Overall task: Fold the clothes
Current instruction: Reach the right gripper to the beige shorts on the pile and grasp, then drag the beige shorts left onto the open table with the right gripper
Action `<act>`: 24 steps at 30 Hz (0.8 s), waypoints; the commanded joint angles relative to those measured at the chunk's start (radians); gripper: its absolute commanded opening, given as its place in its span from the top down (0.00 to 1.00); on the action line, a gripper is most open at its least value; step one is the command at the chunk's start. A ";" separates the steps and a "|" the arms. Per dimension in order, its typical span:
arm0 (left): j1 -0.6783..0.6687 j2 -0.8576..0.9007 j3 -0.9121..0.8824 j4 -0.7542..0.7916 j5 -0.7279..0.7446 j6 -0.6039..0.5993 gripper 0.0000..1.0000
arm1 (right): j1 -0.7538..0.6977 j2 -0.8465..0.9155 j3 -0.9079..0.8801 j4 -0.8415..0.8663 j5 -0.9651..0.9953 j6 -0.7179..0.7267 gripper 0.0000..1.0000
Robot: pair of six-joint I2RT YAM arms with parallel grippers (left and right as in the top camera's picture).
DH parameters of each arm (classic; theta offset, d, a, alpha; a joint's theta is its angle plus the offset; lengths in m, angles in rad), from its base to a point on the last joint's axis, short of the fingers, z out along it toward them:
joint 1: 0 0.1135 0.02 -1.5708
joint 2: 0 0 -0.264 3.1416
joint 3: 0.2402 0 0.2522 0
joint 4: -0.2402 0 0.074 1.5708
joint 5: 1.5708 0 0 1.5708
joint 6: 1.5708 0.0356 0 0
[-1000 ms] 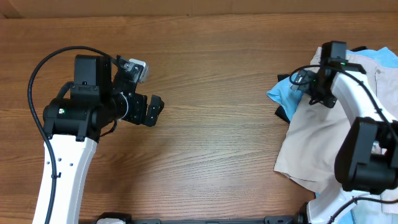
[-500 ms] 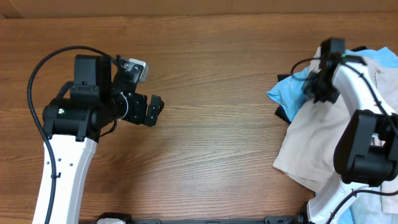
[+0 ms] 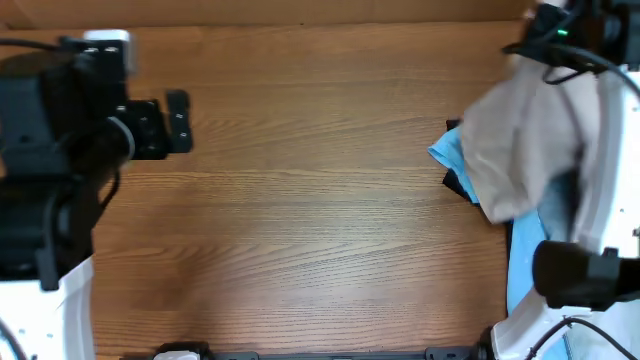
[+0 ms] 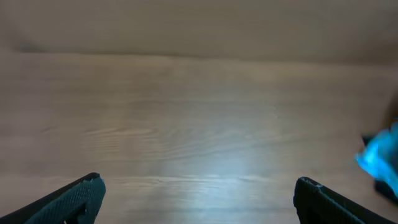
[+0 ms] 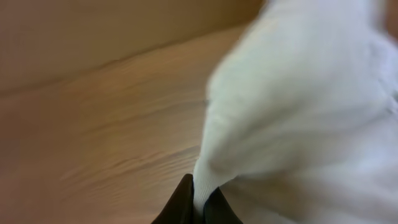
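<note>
Pale beige khaki cotton shorts [image 3: 520, 150] hang bunched from our right gripper [image 5: 199, 205] at the far right of the brown wooden table [image 3: 320, 230]. Only the right wrist cam shows the dark fingers pinched on the hem. Overhead catches a light blue T-shirt [image 3: 445, 152] poking out underneath. Our left gripper [image 4: 197, 182] gapes wide over on the left.
</note>
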 commanded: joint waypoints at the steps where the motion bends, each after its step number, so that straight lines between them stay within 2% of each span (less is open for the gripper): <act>1: 0.048 -0.016 0.075 -0.037 -0.155 -0.129 0.00 | 0.234 -0.036 0.053 -0.023 -0.211 -0.055 0.94; 3: 0.075 -0.023 0.105 -0.054 -0.180 -0.150 0.00 | 0.403 -0.036 0.052 -0.032 -0.227 -0.102 0.93; 4: 0.085 -0.027 0.115 -0.055 -0.180 -0.150 0.00 | 0.484 -0.035 0.050 -0.034 -0.220 -0.132 0.89; 5: 0.094 -0.029 0.123 -0.055 -0.181 -0.150 0.00 | 0.562 -0.035 0.046 -0.035 -0.193 -0.161 0.76; 6: 0.101 -0.031 0.130 -0.055 -0.183 -0.147 0.00 | 0.637 -0.035 0.044 -0.036 -0.124 -0.168 0.47; 7: 0.107 -0.036 0.138 -0.059 -0.193 -0.146 0.00 | 0.706 -0.035 0.044 -0.040 -0.009 -0.145 0.25; 8: 0.110 -0.037 0.142 -0.062 -0.209 -0.146 0.00 | 0.753 -0.036 0.045 -0.043 0.106 -0.109 0.11; 10: 0.111 -0.042 0.142 -0.062 -0.235 -0.143 0.00 | 0.819 -0.037 0.050 -0.045 0.325 -0.046 0.00; 12: 0.111 -0.042 0.142 -0.062 -0.231 -0.121 0.00 | 0.834 -0.043 0.057 -0.041 0.414 -0.013 0.00; 15: 0.111 -0.034 0.142 -0.061 -0.190 -0.097 0.00 | 0.798 -0.061 0.060 -0.031 0.421 0.035 0.00; 20: 0.101 0.031 0.138 -0.071 0.084 0.039 0.00 | 0.676 -0.081 0.060 -0.040 0.420 0.224 0.00; 24: 0.079 0.150 0.138 -0.041 0.128 0.145 0.00 | 0.552 -0.095 0.060 -0.086 0.409 0.418 0.00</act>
